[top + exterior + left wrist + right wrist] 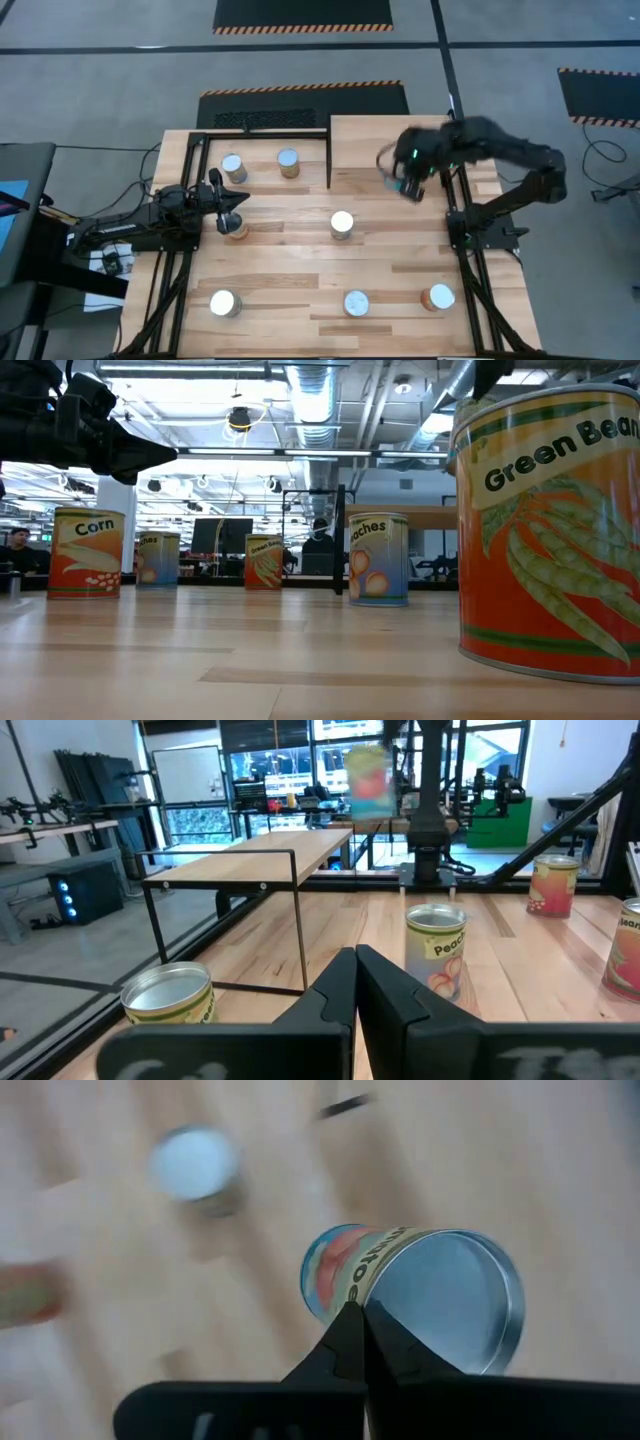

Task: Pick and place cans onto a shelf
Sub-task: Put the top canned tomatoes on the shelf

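My right gripper (403, 184) is just in front of the pale wood shelf (365, 140) at the table's far side, shut on a can with a red and blue label (350, 1270). The can shows blurred in the air in the left wrist view (368, 775). My left gripper (232, 203) is shut and empty at the table's left, just beside a can (237, 229) that stands on the planks; its fingers also show in the left wrist view (356, 982). Several more cans stand upright on the table, among them one at the centre (342, 224) and two inside the black frame (233, 167), (288, 162). My right gripper meets the can at the edge of its silver lid (385, 1295), with its two fingers (345, 1342) close together there. The fingers themselves hide the exact place of contact. The can is lifted clear above the table and lies tilted, its lid turned toward the wrist camera.
A black metal frame (262, 134) stands on the table's far left, next to the shelf. Three cans stand along the near edge (225, 303), (356, 303), (438, 297). In the low view a Green Beans can (550, 530) is close to the camera.
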Tool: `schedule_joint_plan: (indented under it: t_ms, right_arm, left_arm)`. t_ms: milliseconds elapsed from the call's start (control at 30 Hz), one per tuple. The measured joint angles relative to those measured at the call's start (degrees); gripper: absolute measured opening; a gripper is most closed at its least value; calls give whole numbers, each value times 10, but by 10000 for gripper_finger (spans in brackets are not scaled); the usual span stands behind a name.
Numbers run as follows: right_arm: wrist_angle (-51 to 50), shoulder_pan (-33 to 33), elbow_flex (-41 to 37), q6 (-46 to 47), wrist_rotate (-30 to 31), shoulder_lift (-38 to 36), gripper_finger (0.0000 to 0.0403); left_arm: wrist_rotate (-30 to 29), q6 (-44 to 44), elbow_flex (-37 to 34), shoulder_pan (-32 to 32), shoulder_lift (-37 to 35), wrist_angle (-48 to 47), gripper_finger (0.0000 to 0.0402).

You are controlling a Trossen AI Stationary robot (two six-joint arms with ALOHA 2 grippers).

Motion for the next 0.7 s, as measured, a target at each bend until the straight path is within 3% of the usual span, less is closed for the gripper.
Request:
schedule_joint_plan:
  t_ms: [200,400,700]
  right_arm:
    - [6,-188,36,-140,16,20,4]
    - [31,-361,35,-208,13,58,3]
    - [43,-468,36,-238,-34,113,3]
  left_arm:
    - [0,0,0,0,0,0,0]
    - [0,0,0,0,0,0,0]
    - [0,0,0,0,0,0,0]
